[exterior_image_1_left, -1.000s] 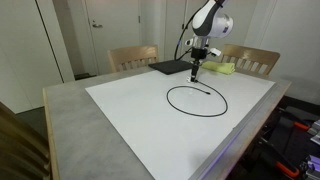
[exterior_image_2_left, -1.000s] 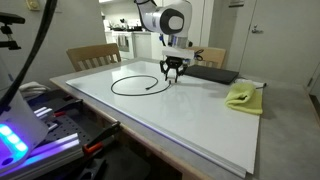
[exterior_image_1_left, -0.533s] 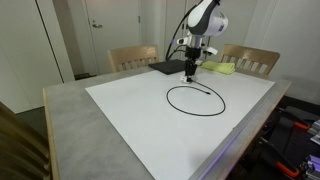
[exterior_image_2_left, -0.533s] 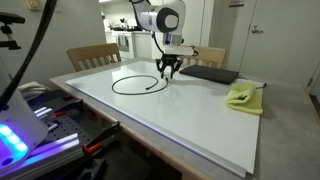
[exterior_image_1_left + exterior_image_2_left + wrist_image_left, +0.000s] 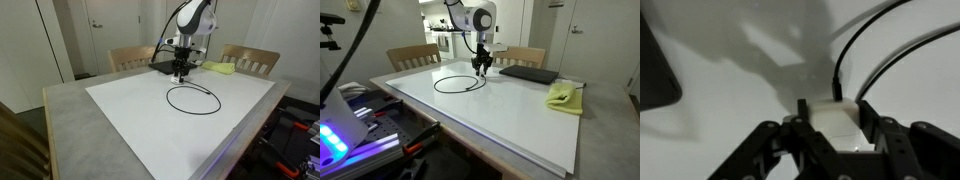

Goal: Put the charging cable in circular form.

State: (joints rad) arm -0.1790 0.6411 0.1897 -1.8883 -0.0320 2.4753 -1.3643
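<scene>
Pincer [image 5: 835, 116] half closed, looks clamped on the white plug [image 5: 835, 124] at the cord's end. Charging cable [image 5: 839, 65] runs out of the plug and away across the white sheet [image 5: 130, 110] on the tabletop [image 5: 68, 112], already lying in a near-round loop [image 5: 458, 93]. Cord is thin, light and floppy, so it'll drag and kink if yanked. I'd grip the rigid plug, not the cord. Beyond the loop: black pad [image 5: 525, 73], yellow cloth [image 5: 563, 96], both apart from it.
</scene>
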